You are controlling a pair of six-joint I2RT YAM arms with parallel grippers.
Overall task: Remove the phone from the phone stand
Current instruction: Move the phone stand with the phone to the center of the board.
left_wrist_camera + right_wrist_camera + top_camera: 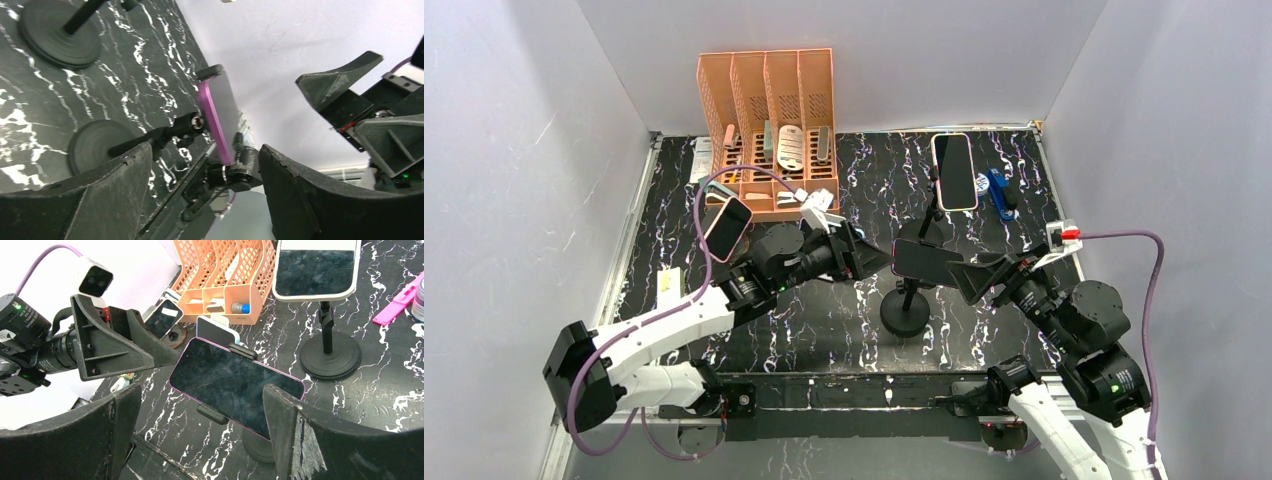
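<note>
A phone with a purple edge point(927, 262) lies crosswise in the clamp of a black phone stand point(905, 312) at mid-table. My left gripper point(866, 256) is open, just left of the phone's left end. My right gripper point(974, 277) is open, just right of its right end. The left wrist view shows the phone point(215, 122) edge-on beyond the open left gripper point(205, 150). In the right wrist view the phone's dark screen point(235, 382) sits between and beyond the fingers of the open right gripper point(200, 390). Neither gripper touches the phone.
A second phone point(954, 171) stands on its own stand at the back right, and a third point(727, 228) stands at the left. An orange mesh organizer point(769, 120) with small items stands at the back. A blue item point(998, 192) lies near the right wall.
</note>
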